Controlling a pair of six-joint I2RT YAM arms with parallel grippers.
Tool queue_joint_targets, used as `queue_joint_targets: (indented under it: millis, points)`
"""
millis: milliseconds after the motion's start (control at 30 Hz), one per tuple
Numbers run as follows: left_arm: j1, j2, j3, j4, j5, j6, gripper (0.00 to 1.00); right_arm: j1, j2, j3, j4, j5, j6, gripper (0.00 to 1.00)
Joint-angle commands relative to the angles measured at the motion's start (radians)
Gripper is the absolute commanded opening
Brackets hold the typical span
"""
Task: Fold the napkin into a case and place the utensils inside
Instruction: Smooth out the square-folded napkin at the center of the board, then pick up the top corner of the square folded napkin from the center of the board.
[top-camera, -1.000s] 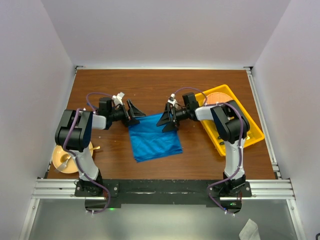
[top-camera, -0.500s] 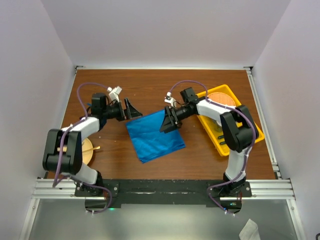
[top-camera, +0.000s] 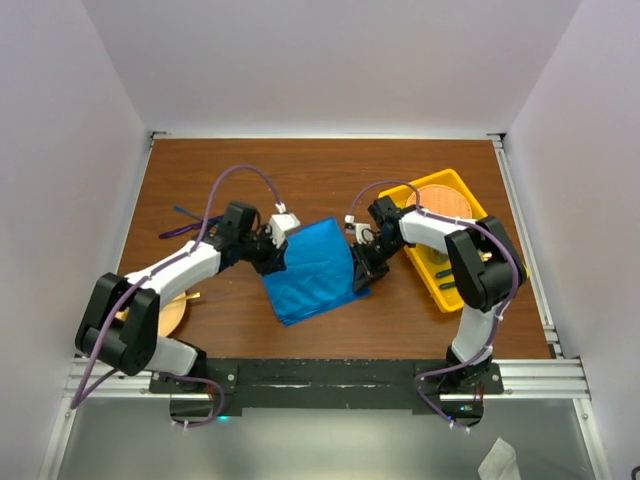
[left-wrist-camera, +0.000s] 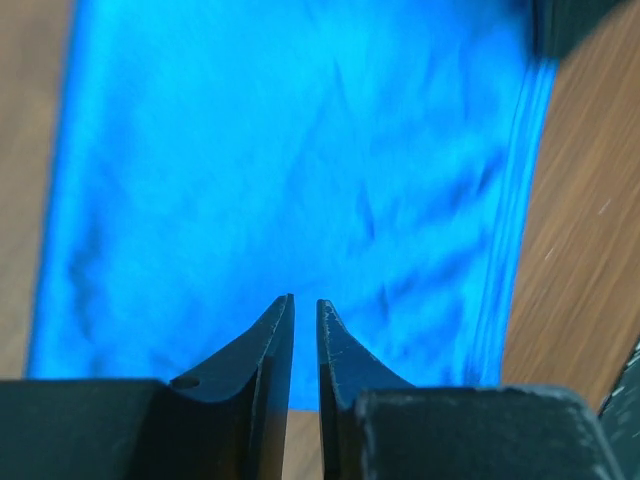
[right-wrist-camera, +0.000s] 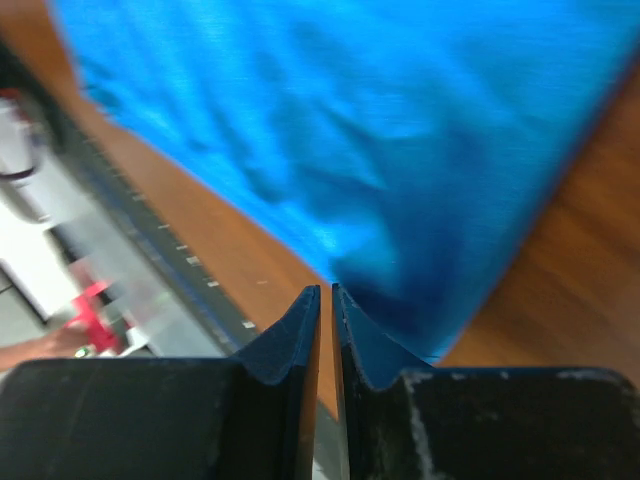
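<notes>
the left gripper (left-wrist-camera: 304, 300) has its fingers drawn in to a thin slit, above the napkin (top-camera: 310, 270) at its 10 o'clock edge. the right gripper (right-wrist-camera: 325, 290) is likewise almost closed - it pinches the cloth near the 4 o'clock corner, where the fabric bunches up toward the tips. the napkin lies flat and slightly askew in the middle of the table (top-camera: 300, 170), between the two arms. a yellow tray (top-camera: 505, 262) sits at its 3 o'clock, apart from it.
</notes>
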Motion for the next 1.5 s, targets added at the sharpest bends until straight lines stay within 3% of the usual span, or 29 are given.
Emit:
queue_joint_targets:
  millis: [0,300,400,533,633,767,967,1167,1467]
  points:
    - [-0.066,0.023,-0.055,-0.05,-0.155,0.171,0.18,-0.004,0.042,0.029,-0.018,0.167,-0.035,0.11]
    - [-0.196,-0.025,-0.14,-0.103,-0.231,0.234,0.15,0.036,0.126,0.129,-0.045,0.236,-0.111,0.09]
    - [-0.224,-0.095,-0.151,-0.117,-0.215,0.24,0.18,0.037,0.119,0.149,-0.074,0.252,-0.167,0.09]
    - [-0.224,-0.265,-0.186,-0.146,-0.113,0.346,0.5,0.034,0.06,0.148,-0.12,0.233,-0.236,0.1]
    - [-0.222,-0.405,-0.233,-0.169,-0.054,0.496,0.56,0.036,0.019,0.169,-0.175,0.17,-0.268,0.16]
    - [-0.227,-0.415,-0.233,-0.333,0.056,0.744,0.56,0.037,-0.026,0.204,-0.205,0.072,-0.247,0.24]
    - [-0.259,-0.286,-0.195,-0.309,0.035,0.788,0.5,0.034,-0.035,0.247,-0.208,-0.001,-0.194,0.32]
    - [-0.34,-0.263,-0.243,-0.258,-0.006,0.875,0.43,0.025,-0.013,0.264,-0.217,-0.009,-0.184,0.35]
    - [-0.409,-0.226,-0.278,-0.171,-0.033,0.843,0.41,0.008,0.002,0.266,-0.229,-0.043,-0.184,0.39]
